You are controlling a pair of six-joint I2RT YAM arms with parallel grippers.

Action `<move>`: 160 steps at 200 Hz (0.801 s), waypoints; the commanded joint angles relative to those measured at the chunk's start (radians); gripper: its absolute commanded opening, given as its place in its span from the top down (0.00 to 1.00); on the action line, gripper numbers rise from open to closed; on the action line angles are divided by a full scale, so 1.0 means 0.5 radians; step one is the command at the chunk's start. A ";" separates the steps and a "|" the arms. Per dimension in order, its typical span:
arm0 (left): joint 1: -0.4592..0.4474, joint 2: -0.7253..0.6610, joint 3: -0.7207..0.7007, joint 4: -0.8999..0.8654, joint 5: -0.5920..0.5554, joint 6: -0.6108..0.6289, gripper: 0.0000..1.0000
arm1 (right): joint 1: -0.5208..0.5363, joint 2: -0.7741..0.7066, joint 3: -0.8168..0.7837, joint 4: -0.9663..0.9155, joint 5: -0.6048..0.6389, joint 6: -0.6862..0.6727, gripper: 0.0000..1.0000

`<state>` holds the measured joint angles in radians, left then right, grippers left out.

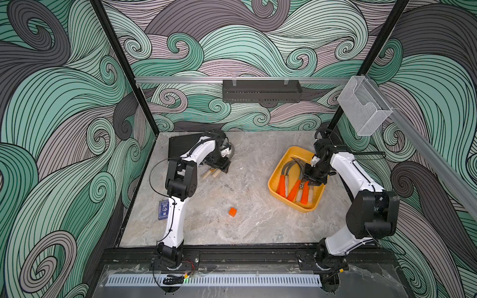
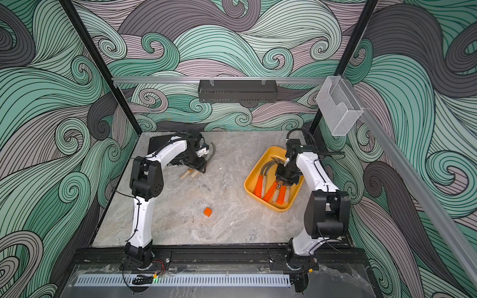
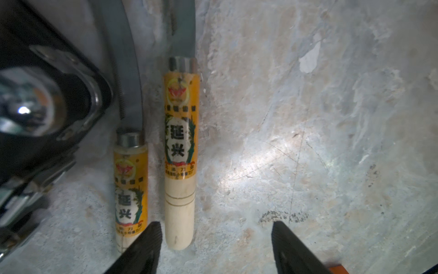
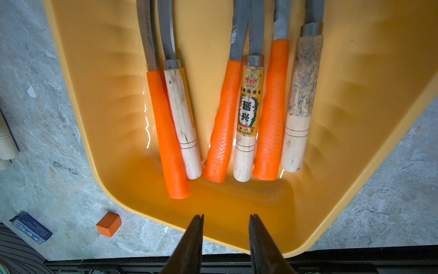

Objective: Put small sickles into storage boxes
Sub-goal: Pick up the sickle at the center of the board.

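Two small sickles [image 3: 180, 166] with pale labelled handles flat on the table [image 3: 308, 142], side by side, close beside the black case [image 1: 178, 145]; six more already in the yellow tray [image 4: 94, 118]. Over the pair, left gripper [image 3: 216, 239] spread, one finger [image 3: 147, 249] between the two handles, the other over bare table, nothing pinched yet. Above the tray's wall, right gripper [image 4: 226, 227] narrowly parted and empty. Likely trouble: a pinch this near the rounded butt, blade-heavy, so apt to swing or slip; also nudging the neighbour, or snagging a blade on the case

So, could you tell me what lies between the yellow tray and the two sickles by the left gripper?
Only bare, smudged tabletop, as both top views show.
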<state>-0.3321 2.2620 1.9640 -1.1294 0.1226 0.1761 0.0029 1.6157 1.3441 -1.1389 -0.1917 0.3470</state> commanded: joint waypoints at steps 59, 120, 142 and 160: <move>-0.043 0.180 0.159 -0.059 -0.156 -0.107 0.30 | 0.004 -0.110 0.024 -0.096 -0.017 -0.042 0.65; -0.057 0.234 0.167 -0.060 -0.204 -0.123 0.34 | 0.004 -0.133 -0.006 -0.112 -0.013 -0.041 0.66; -0.070 0.261 0.170 -0.049 -0.246 -0.133 0.40 | 0.004 -0.133 -0.002 -0.120 -0.014 -0.045 0.66; -0.085 0.287 0.178 -0.042 -0.292 -0.151 0.43 | 0.004 -0.125 0.008 -0.127 -0.017 -0.052 0.67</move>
<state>-0.3588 2.3711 2.0140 -1.1324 0.0212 0.1219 0.0025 1.5692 1.3441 -1.1732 -0.1925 0.3317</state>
